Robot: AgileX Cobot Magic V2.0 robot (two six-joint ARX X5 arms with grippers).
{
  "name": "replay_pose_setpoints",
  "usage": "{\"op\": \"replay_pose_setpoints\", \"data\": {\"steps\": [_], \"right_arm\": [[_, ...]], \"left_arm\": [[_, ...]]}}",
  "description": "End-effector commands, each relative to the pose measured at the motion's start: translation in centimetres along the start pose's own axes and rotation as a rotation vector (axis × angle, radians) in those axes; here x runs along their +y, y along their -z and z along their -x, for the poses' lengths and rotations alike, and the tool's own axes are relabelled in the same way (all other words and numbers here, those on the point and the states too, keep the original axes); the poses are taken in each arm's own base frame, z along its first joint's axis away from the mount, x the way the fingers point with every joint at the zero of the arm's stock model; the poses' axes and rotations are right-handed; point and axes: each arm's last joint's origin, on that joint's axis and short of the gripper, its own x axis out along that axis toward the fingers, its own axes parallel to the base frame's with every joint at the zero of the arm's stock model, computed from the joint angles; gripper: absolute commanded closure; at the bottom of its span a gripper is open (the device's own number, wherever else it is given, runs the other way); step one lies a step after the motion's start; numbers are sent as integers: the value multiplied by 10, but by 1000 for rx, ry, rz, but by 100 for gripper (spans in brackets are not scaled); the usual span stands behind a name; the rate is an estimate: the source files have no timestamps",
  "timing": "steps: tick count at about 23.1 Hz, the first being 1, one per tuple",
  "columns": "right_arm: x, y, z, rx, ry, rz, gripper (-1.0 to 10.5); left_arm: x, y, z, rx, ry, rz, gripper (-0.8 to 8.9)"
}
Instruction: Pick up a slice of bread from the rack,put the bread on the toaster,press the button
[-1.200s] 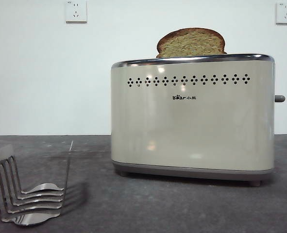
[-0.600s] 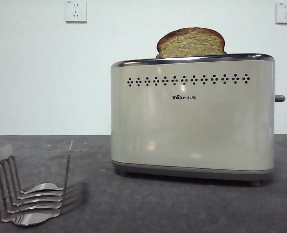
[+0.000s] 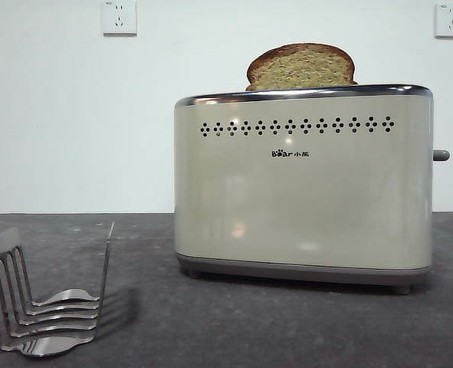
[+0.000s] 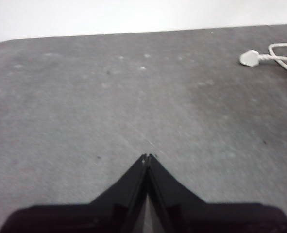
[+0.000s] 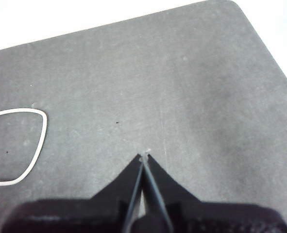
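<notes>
In the front view the cream toaster (image 3: 303, 184) stands on the dark table, and the slice of bread (image 3: 300, 67) sticks up from its top slot, rounded top showing. The grey button (image 3: 441, 155) juts from the toaster's right end. The silver rack (image 3: 42, 299) sits low at the front left, with no bread in it. Neither arm shows in the front view. My left gripper (image 4: 146, 157) is shut over bare table in the left wrist view. My right gripper (image 5: 144, 156) is shut over bare table in the right wrist view.
Two white wall sockets (image 3: 119, 17) (image 3: 451, 20) sit high on the back wall. A white plug and cord (image 4: 260, 56) lie on the table in the left wrist view. A loop of white cord (image 5: 17, 145) lies in the right wrist view.
</notes>
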Motion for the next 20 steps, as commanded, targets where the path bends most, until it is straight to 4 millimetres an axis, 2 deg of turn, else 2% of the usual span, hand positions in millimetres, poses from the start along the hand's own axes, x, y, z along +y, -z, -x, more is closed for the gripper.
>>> {"op": "replay_pose_setpoints", "data": {"steps": [1, 20], "right_arm": [[1, -1, -3, -1, 2, 9, 947], [1, -1, -3, -4, 2, 9, 947]], "left_arm": [[3, 4, -1, -29, -29, 17, 816], [4, 4, -3, -58, -47, 20, 816]]}}
